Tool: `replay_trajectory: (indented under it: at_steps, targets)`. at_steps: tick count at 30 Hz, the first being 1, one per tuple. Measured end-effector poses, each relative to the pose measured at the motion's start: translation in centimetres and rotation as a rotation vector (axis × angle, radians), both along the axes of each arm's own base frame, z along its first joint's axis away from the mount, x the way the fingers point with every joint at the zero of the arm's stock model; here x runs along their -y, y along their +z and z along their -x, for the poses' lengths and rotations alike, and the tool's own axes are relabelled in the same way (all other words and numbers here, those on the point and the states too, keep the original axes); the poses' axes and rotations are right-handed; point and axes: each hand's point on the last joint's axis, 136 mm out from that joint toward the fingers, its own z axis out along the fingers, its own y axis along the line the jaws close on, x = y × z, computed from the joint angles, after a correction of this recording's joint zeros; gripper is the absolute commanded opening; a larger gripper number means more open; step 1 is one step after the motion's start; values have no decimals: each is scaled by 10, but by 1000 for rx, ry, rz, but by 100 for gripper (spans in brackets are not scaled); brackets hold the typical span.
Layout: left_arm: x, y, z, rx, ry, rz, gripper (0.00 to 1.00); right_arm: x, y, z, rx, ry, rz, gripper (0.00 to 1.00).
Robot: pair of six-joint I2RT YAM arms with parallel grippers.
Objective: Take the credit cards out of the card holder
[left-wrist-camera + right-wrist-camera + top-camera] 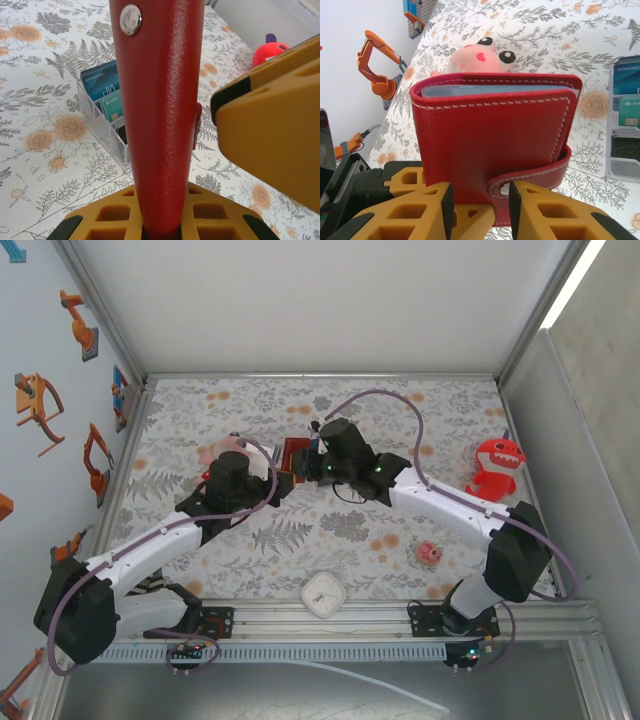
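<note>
Two arms meet over the middle of the floral counter [400, 530], holding the card holder [296, 456] off its surface between them. The left tool [160, 222] is clamped on the lower end of the holder, whose red spine rises upright from between its yellow pads. In the right wrist view the holder is folded shut, its snap tab [530, 177] wrapped round from the right edge and fastened, with blue-grey lining visible along the top edge. The right tool [479, 205] stands partly apart at the holder's lower edge, one finger on each side of the snap. Whether it presses on the tab cannot be told. A clear box [99, 127] of upright teal cards [102, 85] sits on the counter just beyond the holder. A pink plush toy [485, 52] lies behind the holder toward the left wall, and a red plush toy [495, 465] stands at the far right. A white square clock [324, 593] and a small pink figure [430, 553] lie near the front edge.
</note>
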Motion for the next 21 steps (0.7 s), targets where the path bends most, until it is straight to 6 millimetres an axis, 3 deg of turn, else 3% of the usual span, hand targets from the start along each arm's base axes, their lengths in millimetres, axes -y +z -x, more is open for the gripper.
replay_trajectory:
  at_steps: [21]
  targets:
    - [-2, 3, 1, -9, 7, 17, 0, -1, -15, -8, -32, -37, 31, 28]
